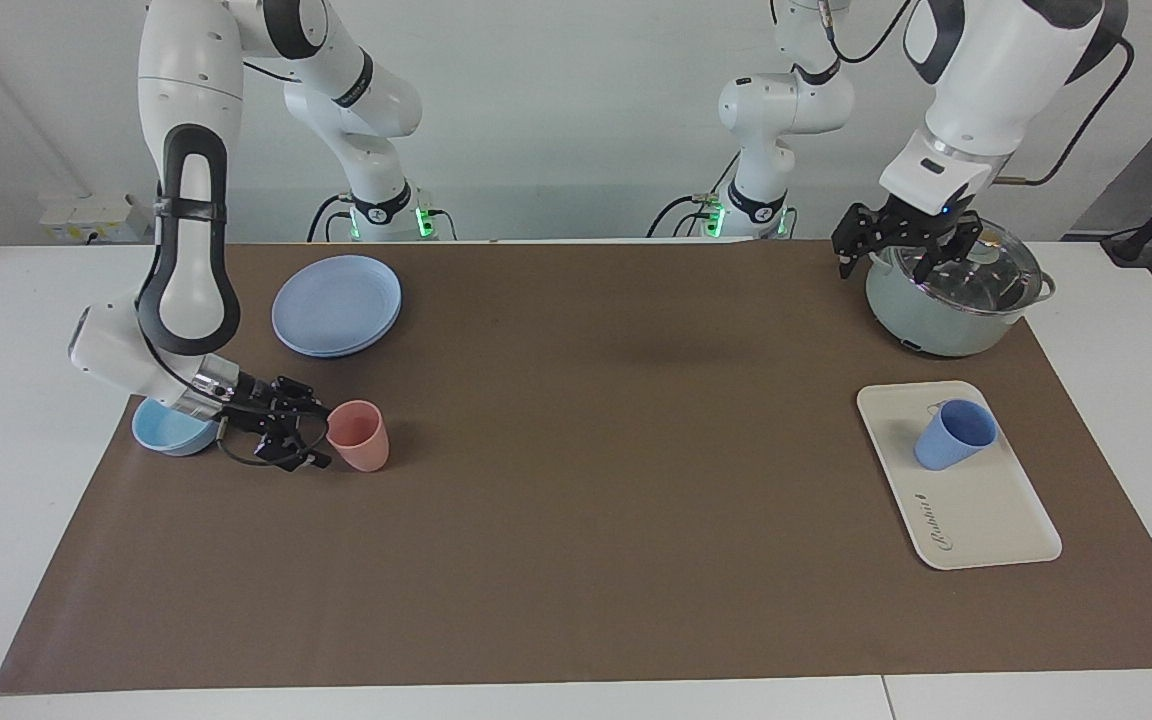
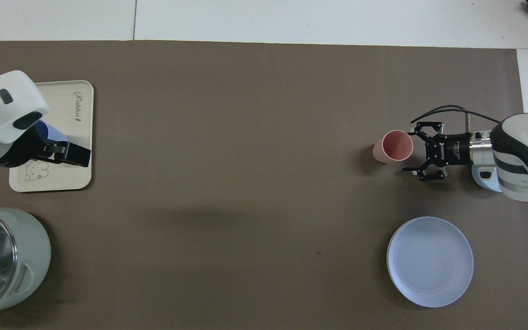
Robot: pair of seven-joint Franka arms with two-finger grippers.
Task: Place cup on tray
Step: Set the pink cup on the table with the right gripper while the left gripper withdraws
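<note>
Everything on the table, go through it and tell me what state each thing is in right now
Blue cup: upright on the tray.
Pink cup: upright on the mat, not held.
Pot: lid on.
Plates: empty.
Left gripper: open, raised over the tray.
Right gripper: open, beside the pink cup.

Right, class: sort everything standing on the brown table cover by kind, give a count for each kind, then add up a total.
Cups: 2, the blue cup on the tray, the pink cup
Plates: 2, the stacked blue plates
Bowls: 1, the light-blue bowl
Trays: 1, the cream tray
Pots: 1, the lidded pot
Total: 7
</note>
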